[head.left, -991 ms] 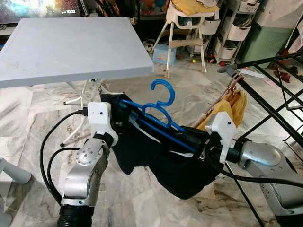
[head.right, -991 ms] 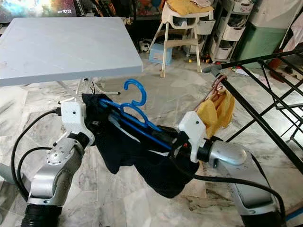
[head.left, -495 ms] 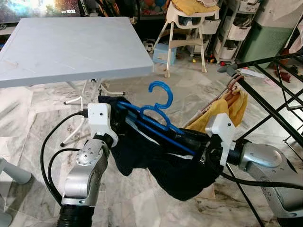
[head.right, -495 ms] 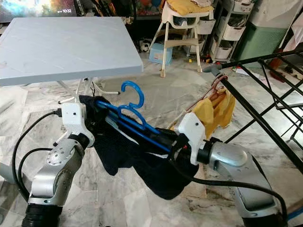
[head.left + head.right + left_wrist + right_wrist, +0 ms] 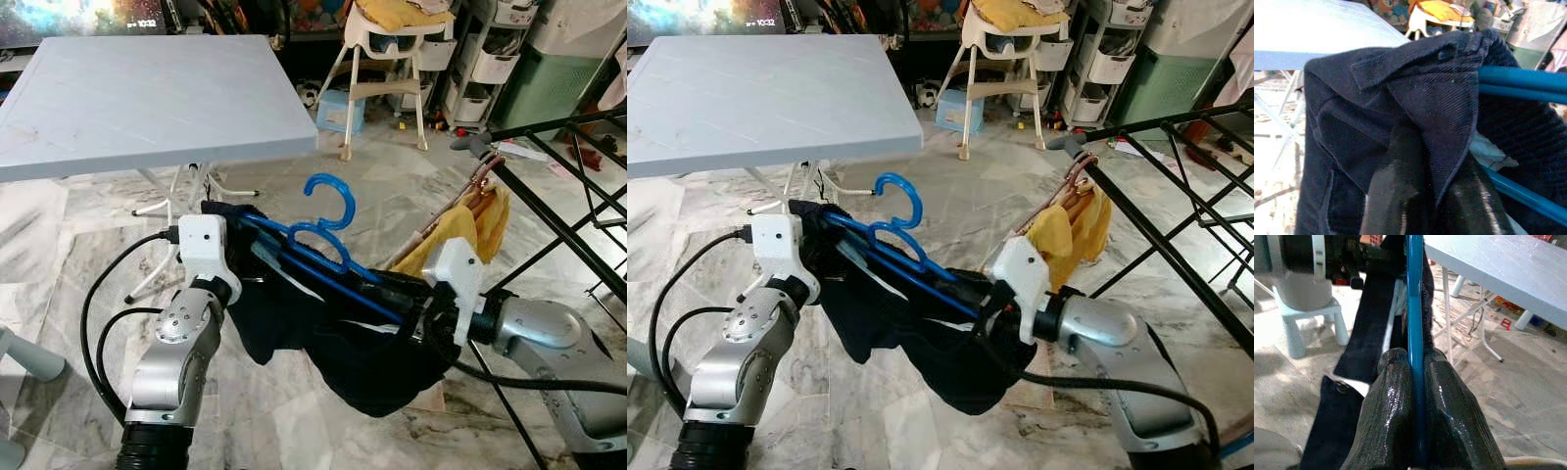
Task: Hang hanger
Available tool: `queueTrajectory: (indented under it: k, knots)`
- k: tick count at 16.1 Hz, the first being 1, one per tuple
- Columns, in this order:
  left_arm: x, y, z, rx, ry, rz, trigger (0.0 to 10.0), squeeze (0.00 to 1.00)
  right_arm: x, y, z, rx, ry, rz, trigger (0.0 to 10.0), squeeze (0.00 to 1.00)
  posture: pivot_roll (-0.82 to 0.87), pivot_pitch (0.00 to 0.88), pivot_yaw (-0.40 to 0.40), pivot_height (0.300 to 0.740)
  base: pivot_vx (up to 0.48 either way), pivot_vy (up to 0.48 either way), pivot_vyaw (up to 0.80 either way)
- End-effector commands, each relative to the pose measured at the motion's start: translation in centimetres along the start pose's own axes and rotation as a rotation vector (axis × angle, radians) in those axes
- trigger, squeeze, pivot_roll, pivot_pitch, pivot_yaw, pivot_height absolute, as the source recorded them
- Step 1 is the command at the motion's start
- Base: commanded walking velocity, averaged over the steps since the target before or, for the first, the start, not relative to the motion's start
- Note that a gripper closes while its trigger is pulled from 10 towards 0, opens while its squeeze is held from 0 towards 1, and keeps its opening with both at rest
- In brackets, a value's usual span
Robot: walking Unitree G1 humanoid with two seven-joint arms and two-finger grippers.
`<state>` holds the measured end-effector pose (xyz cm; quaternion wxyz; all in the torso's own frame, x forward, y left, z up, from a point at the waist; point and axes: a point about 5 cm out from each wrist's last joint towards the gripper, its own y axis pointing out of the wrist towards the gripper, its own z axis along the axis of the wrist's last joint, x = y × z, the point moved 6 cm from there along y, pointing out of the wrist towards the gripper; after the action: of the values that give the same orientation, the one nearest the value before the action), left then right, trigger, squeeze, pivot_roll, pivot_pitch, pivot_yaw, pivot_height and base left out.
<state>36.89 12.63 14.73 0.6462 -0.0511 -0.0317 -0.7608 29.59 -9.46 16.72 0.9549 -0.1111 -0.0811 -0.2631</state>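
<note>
Marble floor [image 5: 88, 225]; blue hanger [image 5: 323, 245] clamped in right end effector [image 5: 1415, 382].

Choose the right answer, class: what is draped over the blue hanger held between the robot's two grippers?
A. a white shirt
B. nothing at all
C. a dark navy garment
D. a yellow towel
C: a dark navy garment hangs over the blue hanger, which the right gripper pinches by its bar while the left gripper grips the fabric end.

The hanger [image 5: 323, 245] with the garment [image 5: 362, 362] draped over it spans between the left end effector [image 5: 245, 220] and right end effector [image 5: 392, 294], before the folding table [image 5: 147, 98]; the drying rack [image 5: 558, 166] stands right, the high chair [image 5: 392, 59] behind
</note>
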Motion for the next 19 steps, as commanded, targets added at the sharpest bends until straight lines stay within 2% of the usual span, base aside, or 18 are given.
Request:
queueTrajectory:
  k: [1,2,4,6,7,9,10,12,14,19]
  knots:
    - [-0.8,-0.1,1.8,0.063,0.035,0.044,0.0,0.00,0.9,-0.1,0.7,-0.001,-0.076,-0.043,10.0,0.00,-0.05,0.073,-0.048,0.740,0.000,0.000,0.00]
    - [-1.0,-0.3,2.3,0.078,0.039,0.067,0.0,0.00,2.2,0.2,0.7,-0.004,-0.088,-0.121,10.0,0.00,-0.05,0.074,-0.048,0.740,0.000,0.000,0.00]
    - [-1.2,-0.5,2.7,0.092,0.040,0.086,0.0,0.00,2.3,0.4,0.8,-0.007,-0.094,-0.131,10.0,0.00,-0.05,0.075,-0.047,0.740,0.000,0.000,0.00]
    - [-2.0,-0.6,3.5,0.114,0.041,0.124,0.0,0.00,2.4,0.4,-0.3,-0.064,-0.117,-0.145,10.0,0.00,-0.04,0.075,-0.051,0.740,0.000,0.000,0.00]
    - [-2.9,-0.7,4.3,0.135,0.057,0.159,0.0,0.00,3.1,0.0,-1.8,-0.137,-0.143,-0.176,10.0,0.00,-0.04,0.076,-0.051,0.740,0.000,0.000,0.00]
    - [-4.0,-0.7,4.8,0.142,0.074,0.195,0.0,0.00,3.8,-0.3,-2.2,-0.149,-0.150,-0.198,10.0,0.00,-0.04,0.075,-0.049,0.740,0.000,0.000,0.00]
    - [-5.2,-0.8,4.8,0.133,0.091,0.232,0.0,0.00,3.9,-0.6,-1.8,-0.127,-0.157,-0.187,10.0,0.00,-0.04,0.073,-0.046,0.740,0.000,0.000,0.00]
    - [-5.6,-0.9,4.7,0.125,0.097,0.247,0.0,0.00,4.1,-0.8,-1.5,-0.111,-0.161,-0.185,10.0,0.00,-0.04,0.072,-0.044,0.740,0.000,0.000,0.00]
    - [-7.5,-1.0,4.3,0.097,0.100,0.299,0.0,0.00,4.2,-2.0,0.2,-0.020,-0.173,-0.141,10.0,0.00,-0.04,0.072,-0.040,0.740,0.000,0.000,0.00]
    - [-9.5,-1.3,4.1,0.073,0.123,0.344,0.0,0.00,5.3,-4.4,0.3,-0.029,-0.145,-0.117,10.0,0.00,-0.04,0.075,-0.036,0.740,0.000,0.000,0.00]
